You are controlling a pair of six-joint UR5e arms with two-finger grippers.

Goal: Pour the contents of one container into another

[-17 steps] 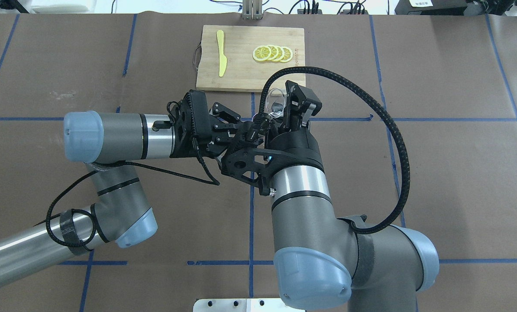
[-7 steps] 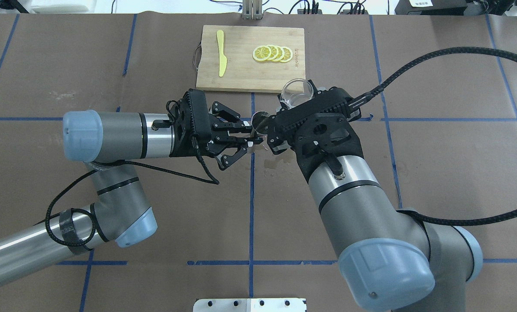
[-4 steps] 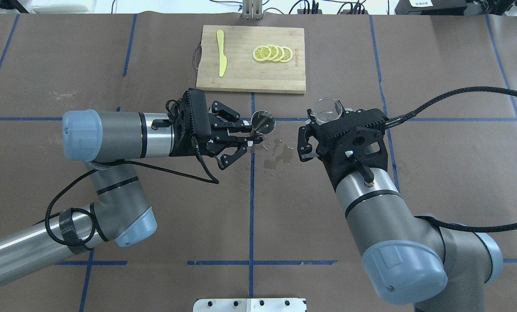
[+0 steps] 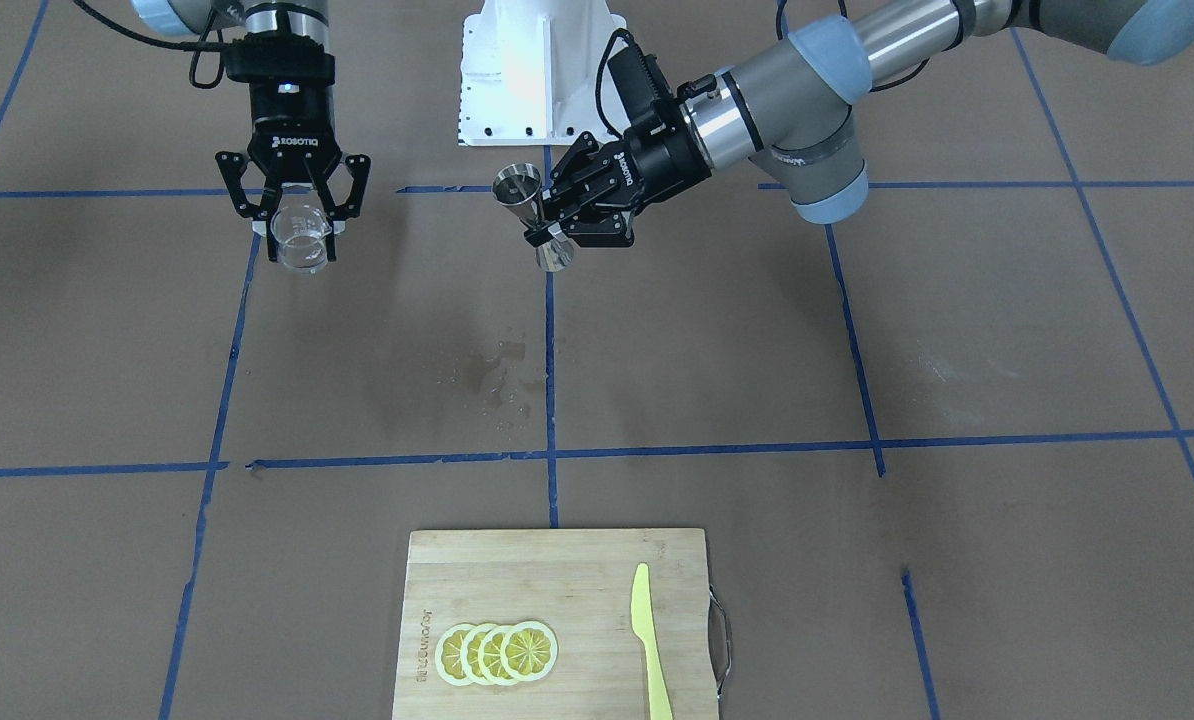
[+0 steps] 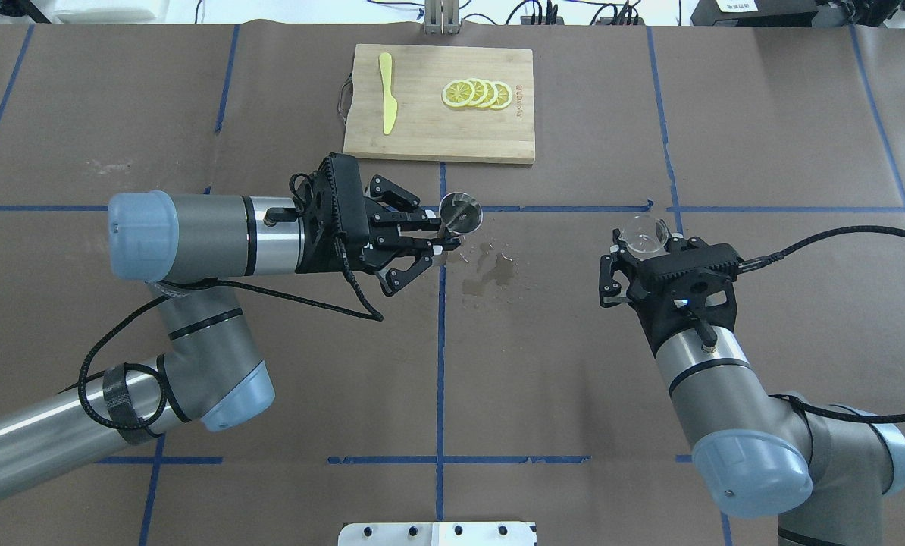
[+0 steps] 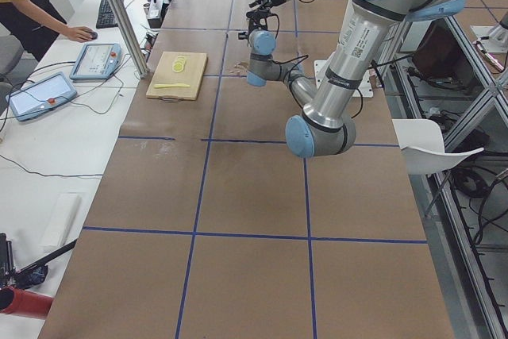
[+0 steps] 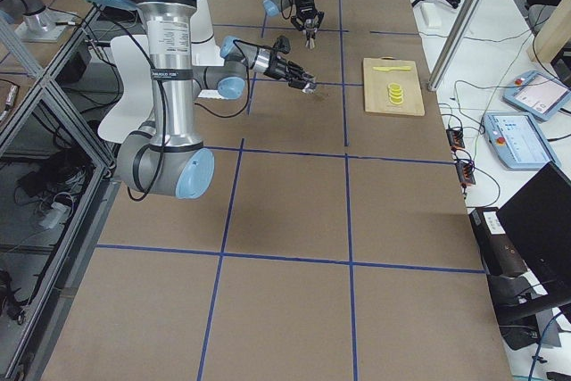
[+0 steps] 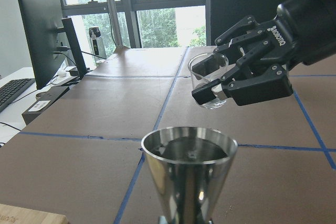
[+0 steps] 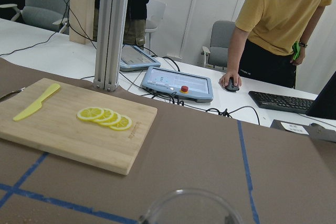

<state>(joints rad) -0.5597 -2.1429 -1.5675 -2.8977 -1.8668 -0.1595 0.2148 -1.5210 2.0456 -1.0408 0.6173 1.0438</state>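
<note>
My left gripper [image 5: 443, 236] is shut on the waist of the steel hourglass jigger [image 5: 461, 213], holding it upright above the table's middle. The front view shows this jigger [image 4: 519, 190] in that gripper [image 4: 545, 228]. The left wrist view has the jigger's open cone [image 8: 189, 166] close up, its inside dark and reflective. My right gripper [image 5: 644, 244] is shut on the small clear glass tumbler [image 5: 644, 233], upright and well off to the right of the jigger. The tumbler [image 4: 300, 243] hangs above the table. Its rim [image 9: 191, 205] fills the bottom of the right wrist view.
A wet spill [image 5: 490, 269] darkens the brown paper between the two grippers. At the far edge lies a wooden cutting board [image 5: 422, 129] with lemon slices [image 5: 477, 94] and a yellow plastic knife [image 5: 386, 92]. An operator stands beyond the table.
My right arm swung the tumbler from a tilt over the jigger back to upright and carried it away to the right. The left gripper and jigger stayed put. The spill came into view.
</note>
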